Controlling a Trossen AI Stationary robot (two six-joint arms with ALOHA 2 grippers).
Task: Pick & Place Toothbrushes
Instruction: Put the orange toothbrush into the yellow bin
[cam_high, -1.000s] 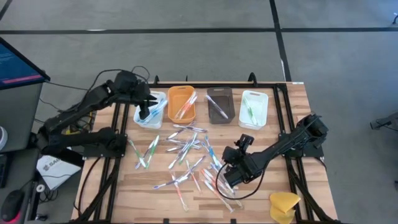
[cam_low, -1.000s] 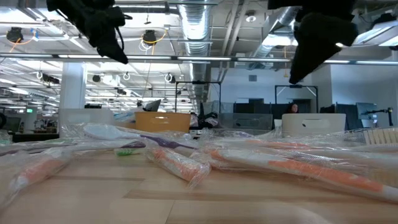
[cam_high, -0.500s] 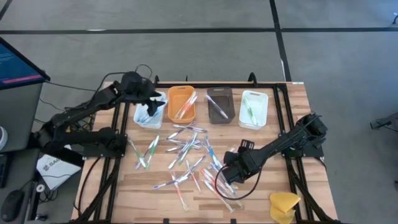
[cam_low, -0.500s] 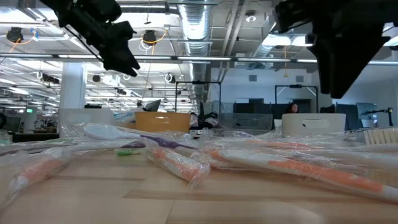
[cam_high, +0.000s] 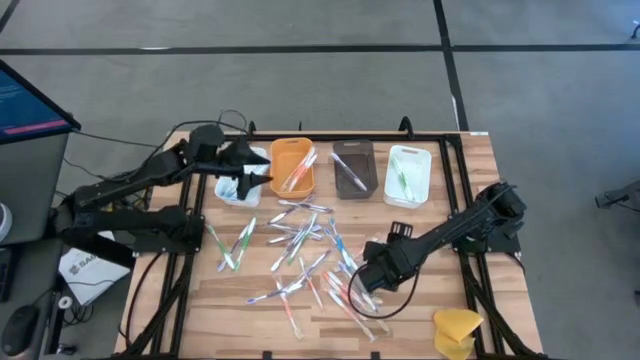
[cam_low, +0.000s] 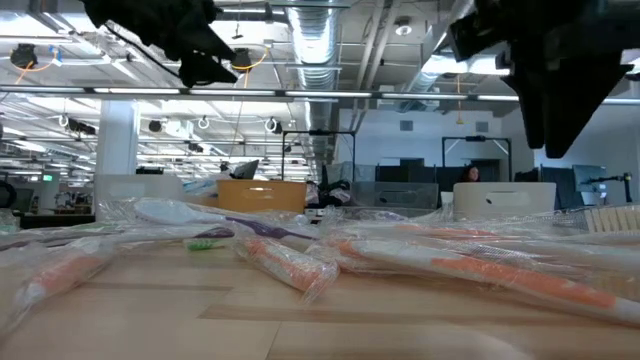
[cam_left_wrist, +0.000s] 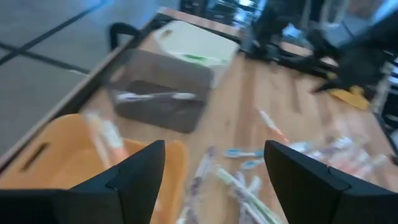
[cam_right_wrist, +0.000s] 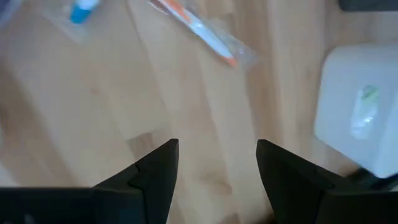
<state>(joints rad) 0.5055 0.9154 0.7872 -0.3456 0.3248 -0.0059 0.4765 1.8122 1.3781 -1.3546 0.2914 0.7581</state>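
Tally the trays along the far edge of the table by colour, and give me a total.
White tray at the left end: 1
Orange tray: 1
Brown tray: 1
White tray at the right end: 1
Total: 4 trays

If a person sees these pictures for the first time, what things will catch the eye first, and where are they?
First comes the loose heap of toothbrushes spread over the middle of the wooden table. Behind it, along the far edge, stands a row of four trays: white, orange, brown and white. The left gripper hangs open between the first two trays, and the right gripper is open over the heap's right side.
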